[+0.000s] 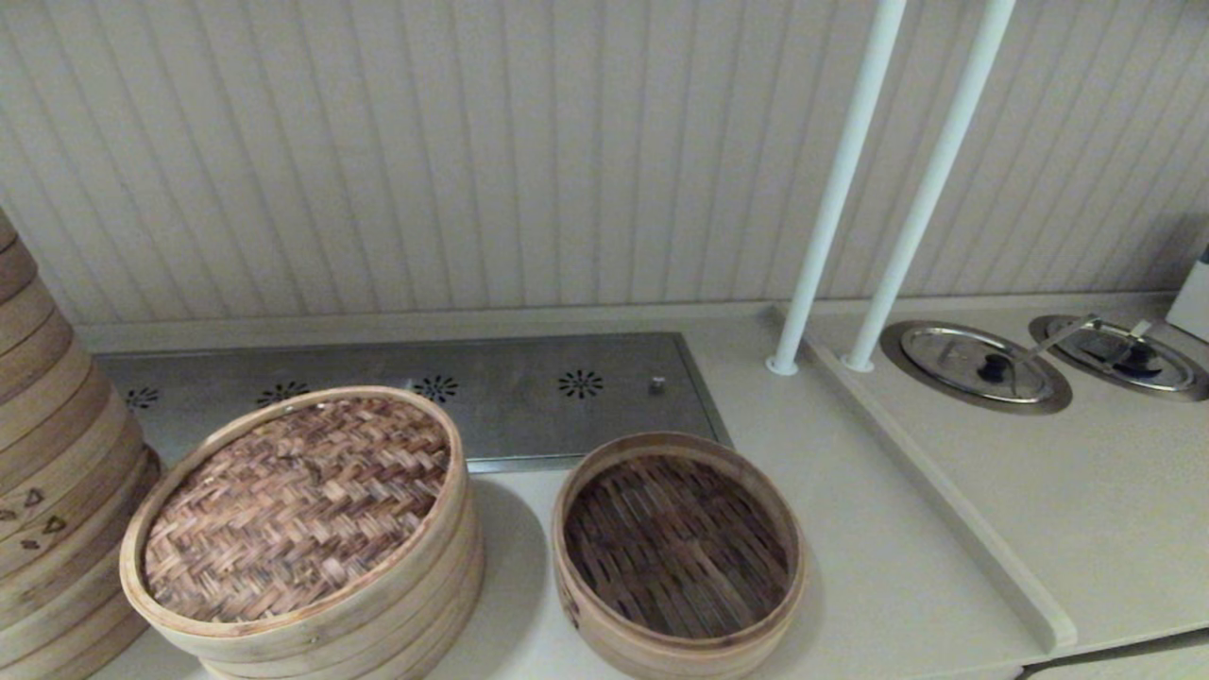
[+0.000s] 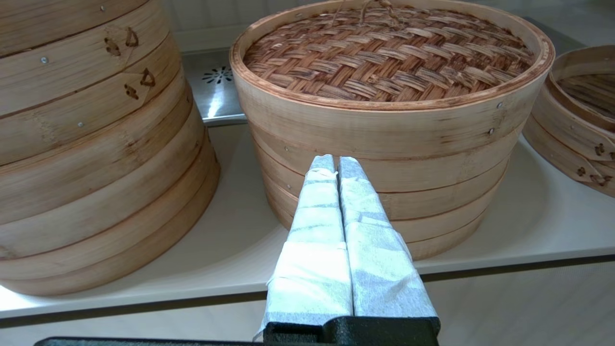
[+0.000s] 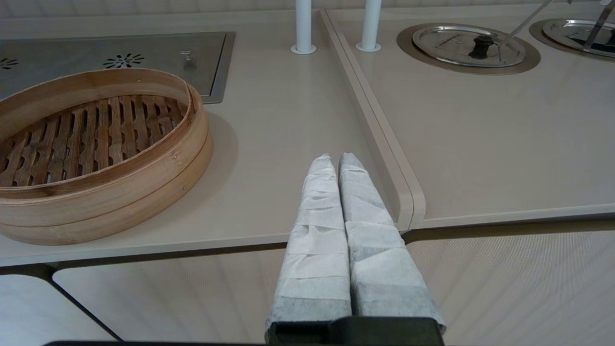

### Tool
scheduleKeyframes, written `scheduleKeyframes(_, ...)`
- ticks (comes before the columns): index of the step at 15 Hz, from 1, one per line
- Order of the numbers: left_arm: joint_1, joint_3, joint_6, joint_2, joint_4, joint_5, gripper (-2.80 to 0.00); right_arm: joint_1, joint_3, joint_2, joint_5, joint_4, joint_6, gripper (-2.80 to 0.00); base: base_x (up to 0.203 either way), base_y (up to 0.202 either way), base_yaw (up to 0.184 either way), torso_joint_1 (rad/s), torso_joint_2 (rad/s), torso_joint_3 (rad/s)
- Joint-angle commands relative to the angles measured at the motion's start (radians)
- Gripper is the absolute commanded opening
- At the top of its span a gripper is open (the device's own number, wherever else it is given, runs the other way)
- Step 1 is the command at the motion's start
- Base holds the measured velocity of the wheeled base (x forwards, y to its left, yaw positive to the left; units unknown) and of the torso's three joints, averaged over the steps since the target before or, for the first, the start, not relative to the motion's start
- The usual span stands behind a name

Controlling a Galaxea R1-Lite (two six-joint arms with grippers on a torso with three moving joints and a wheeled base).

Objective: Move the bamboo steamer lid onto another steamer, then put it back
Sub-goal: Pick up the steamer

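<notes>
From my head camera, the bamboo steamer lid (image 1: 297,505) sits on top of a short stack of baskets (image 1: 378,623) on the desk (image 1: 878,567). Using that lid as my landmark: the other steamer (image 1: 678,552), empty with its dark slatted floor showing, stands just to its right, near but not touching. A tall stack of baskets (image 1: 47,472) rises close on the lid's left. Behind the lid lies a steel panel (image 1: 529,387) with flower-shaped holes. Far to the lid's right, two white poles (image 1: 883,189) stand on the desk, and beyond them are two round metal covers (image 1: 978,364). Neither of my arms shows here.

From my left wrist, my left end effector (image 2: 336,163) has its white-wrapped fingers pressed together, holding nothing. It hovers off the desk's front edge, pointing at the wall of the baskets under the lid (image 2: 389,53).

From my right wrist, my right end effector (image 3: 336,161) is likewise pressed together and empty, off the desk's front edge, well apart from the lid's side and beside the open steamer (image 3: 96,154).
</notes>
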Motion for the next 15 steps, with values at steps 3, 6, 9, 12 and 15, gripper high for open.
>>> scheduleKeyframes(3, 0.001, 0.004, 0.002, -0.002, -0.01, 0.0, -2.8, 0.0, 0.003, 0.003, 0.001, 0.0, -0.001, -2.8, 0.0, 0.0, 0.0, 0.0, 0.0, 0.0)
scheduleKeyframes(6, 0.001, -0.01, 0.002, -0.002, 0.026, -0.001, -2.8, 0.0, 0.003, 0.0, -0.001, 0.0, -0.001, -2.8, 0.0, 0.0, 0.0, 0.0, 0.0, 0.0)
scheduleKeyframes(9, 0.0, -0.158, -0.006, 0.021, 0.129, -0.002, -2.8, 0.0, 0.003, 0.0, -0.001, 0.0, -0.001, -2.8, 0.0, 0.0, 0.0, 0.0, 0.0, 0.0)
scheduleKeyframes(12, 0.0, -0.396, -0.046, 0.145, 0.264, -0.008, -2.8, 0.0, 0.003, 0.0, -0.001, 0.0, -0.001, -2.8, 0.0, 0.0, 0.0, 0.0, 0.0, 0.0)
scheduleKeyframes(15, 0.001, -0.569, -0.085, 0.377, 0.35, -0.008, -2.8, 0.0, 0.003, 0.0, -0.001, 0.0, -0.001, -2.8, 0.0, 0.0, 0.0, 0.0, 0.0, 0.0)
